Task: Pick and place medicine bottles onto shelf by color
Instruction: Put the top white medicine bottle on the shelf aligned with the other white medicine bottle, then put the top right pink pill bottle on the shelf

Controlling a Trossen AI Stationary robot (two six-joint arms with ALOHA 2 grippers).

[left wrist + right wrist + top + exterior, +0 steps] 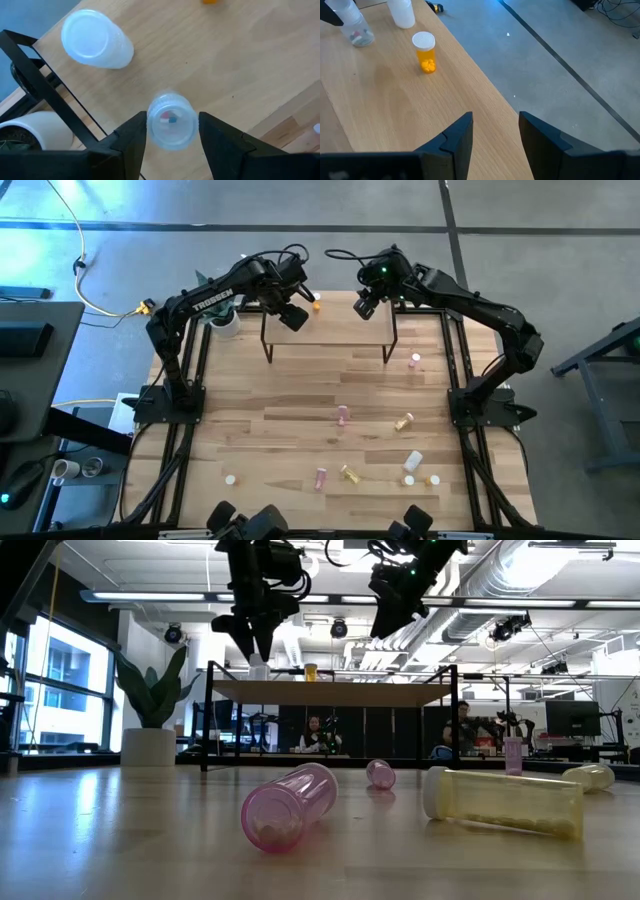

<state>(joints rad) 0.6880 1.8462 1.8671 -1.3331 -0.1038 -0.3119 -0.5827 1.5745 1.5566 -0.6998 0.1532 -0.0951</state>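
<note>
The shelf [330, 332] stands at the table's far edge. On its left part stand a white bottle [95, 40], a clear bottle [171, 122] with a few pills inside, and an orange bottle [424, 52]. My left gripper [172, 130] points down over the clear bottle, open, one finger close on each side of it. The bottle rests on the shelf board [355, 27]. My right gripper [495, 130] hangs open above the shelf's right part [365, 305] with nothing between its fingers. Several pink, yellow and white bottles lie on the tabletop, among them a pink one [343, 415].
A white plant pot [225, 320] stands just left of the shelf, beside the left arm. Close to the low camera lie a pink bottle [290, 805] and a yellow one [505, 802]. People sit in the room behind the table.
</note>
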